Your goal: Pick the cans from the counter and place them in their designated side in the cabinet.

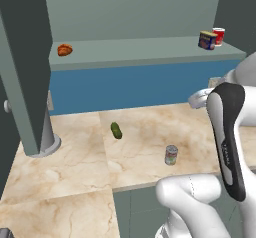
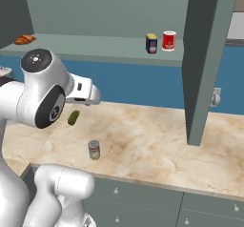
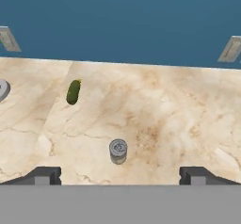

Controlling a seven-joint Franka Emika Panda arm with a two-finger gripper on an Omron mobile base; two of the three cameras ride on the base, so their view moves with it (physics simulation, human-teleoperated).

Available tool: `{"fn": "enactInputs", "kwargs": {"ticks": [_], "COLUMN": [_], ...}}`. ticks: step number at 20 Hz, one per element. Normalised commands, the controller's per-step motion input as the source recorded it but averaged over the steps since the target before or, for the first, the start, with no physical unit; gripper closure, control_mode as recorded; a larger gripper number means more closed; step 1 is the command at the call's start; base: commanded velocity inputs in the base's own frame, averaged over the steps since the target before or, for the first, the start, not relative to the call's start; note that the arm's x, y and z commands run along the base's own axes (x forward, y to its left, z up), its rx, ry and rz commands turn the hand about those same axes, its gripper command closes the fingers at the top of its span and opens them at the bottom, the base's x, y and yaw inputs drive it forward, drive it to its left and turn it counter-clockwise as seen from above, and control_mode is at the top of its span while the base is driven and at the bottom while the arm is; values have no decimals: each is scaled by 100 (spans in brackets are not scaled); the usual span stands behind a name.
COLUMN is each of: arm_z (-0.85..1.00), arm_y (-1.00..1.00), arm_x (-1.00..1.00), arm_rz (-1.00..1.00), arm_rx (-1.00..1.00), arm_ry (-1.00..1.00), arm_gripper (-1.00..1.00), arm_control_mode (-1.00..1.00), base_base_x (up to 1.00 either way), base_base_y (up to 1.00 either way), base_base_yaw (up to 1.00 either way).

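Spread fingers, silver can upright just beyond, between them

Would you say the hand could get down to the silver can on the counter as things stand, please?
Probably yes. The silver can stands alone and upright on the counter, with the open hand above it; the pickle lies well aside.

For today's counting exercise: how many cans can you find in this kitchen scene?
3: a red can and a yellow-topped blue can side by side on the cabinet shelf, and a silver can upright on the counter.
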Motion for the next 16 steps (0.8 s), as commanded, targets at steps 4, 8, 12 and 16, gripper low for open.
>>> {"fn": "enactInputs", "kwargs": {"ticks": [4,8,12,16], "arm_z": [-24,-15,-19,-13], "arm_y": [8,9,14,18], "arm_x": [-36,-24,-17,-2], "arm_rz": [-5,-3,-2,-1], "arm_rx": [0,1,0,0], "arm_ry": [0,0,0,0], "arm_gripper": [-100,-100,-100,-100], "arm_control_mode": [-100,-100,-100,-100], "base_base_x": [0,0,0,0], "base_base_y": [0,0,0,0], "base_base_yaw": [0,0,0,0]}}
